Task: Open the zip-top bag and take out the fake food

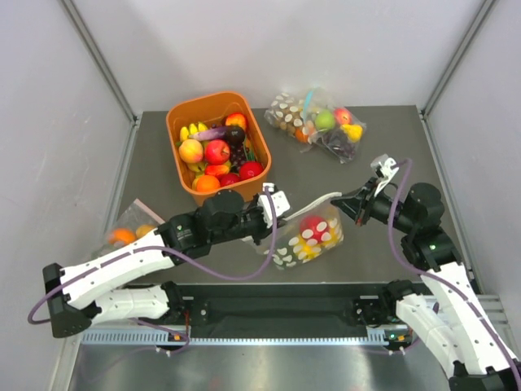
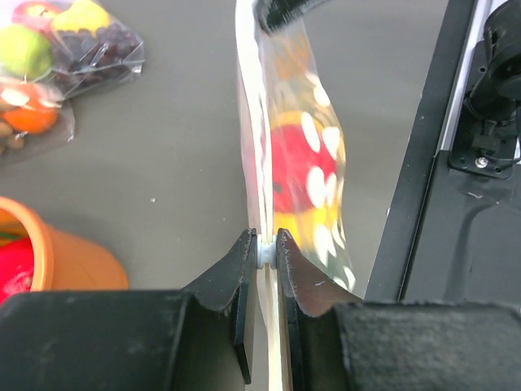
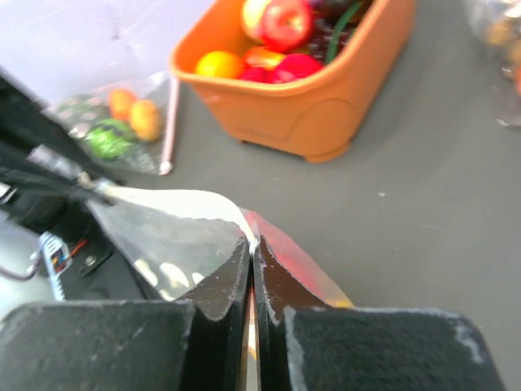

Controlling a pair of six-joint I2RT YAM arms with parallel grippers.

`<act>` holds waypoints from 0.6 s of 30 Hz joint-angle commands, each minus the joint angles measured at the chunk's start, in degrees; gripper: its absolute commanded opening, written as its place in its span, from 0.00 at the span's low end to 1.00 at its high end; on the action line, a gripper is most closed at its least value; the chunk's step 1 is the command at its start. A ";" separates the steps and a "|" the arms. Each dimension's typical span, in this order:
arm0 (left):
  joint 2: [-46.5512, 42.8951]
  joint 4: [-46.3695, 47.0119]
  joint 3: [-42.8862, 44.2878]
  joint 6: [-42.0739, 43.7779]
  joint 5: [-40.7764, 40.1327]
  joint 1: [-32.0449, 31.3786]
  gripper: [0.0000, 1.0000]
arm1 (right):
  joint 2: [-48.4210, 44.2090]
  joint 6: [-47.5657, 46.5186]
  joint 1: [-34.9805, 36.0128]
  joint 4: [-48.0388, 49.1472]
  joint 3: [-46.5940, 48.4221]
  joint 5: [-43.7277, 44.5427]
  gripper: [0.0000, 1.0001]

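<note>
The zip-top bag [image 1: 309, 236], clear with white dots, hangs between my two grippers just above the table's near part. My left gripper [image 1: 275, 205] is shut on the left end of its top edge. In the left wrist view that gripper [image 2: 267, 248] pinches a small white piece on the zip strip, and the bag [image 2: 313, 163] stretches away from it. My right gripper [image 1: 352, 202] is shut on the other end of the strip, its tips [image 3: 252, 248] clamping the plastic edge. The fake food [image 1: 313, 230] shows through the bag as red and yellow pieces [image 2: 293, 179].
An orange basket [image 1: 203, 102] full of toy fruit stands at the back left. Behind it to the right lies a clear bag with a green apple and grapes [image 1: 319, 122]. Another clear bag holding orange fruit [image 1: 130, 234] lies at the left edge. A black rail [image 1: 285, 305] runs along the near edge.
</note>
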 commanded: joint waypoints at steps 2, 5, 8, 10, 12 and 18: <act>-2.81 -2.12 -1.48 -1.08 -1.68 0.41 0.00 | 2.77 -1.30 -4.16 2.06 3.66 2.82 0.00; -4.04 -2.56 -2.45 -1.52 -2.21 0.41 0.00 | 5.05 -1.04 -6.63 3.46 4.54 2.03 0.00; -5.27 -2.91 -3.33 -2.05 -2.73 0.41 0.00 | 7.51 -0.78 -9.00 5.13 5.51 0.88 0.00; -6.41 -3.35 -3.94 -2.31 -3.09 0.41 0.00 | 9.44 -0.34 -10.31 6.19 6.30 0.01 0.00; -7.47 -3.88 -4.38 -2.49 -3.44 0.41 0.00 | 11.20 -0.25 -11.02 7.77 7.09 -0.70 0.00; -9.31 -4.85 -5.44 -3.28 -3.44 0.41 0.00 | 16.29 -0.16 -12.34 9.88 10.60 -1.84 0.00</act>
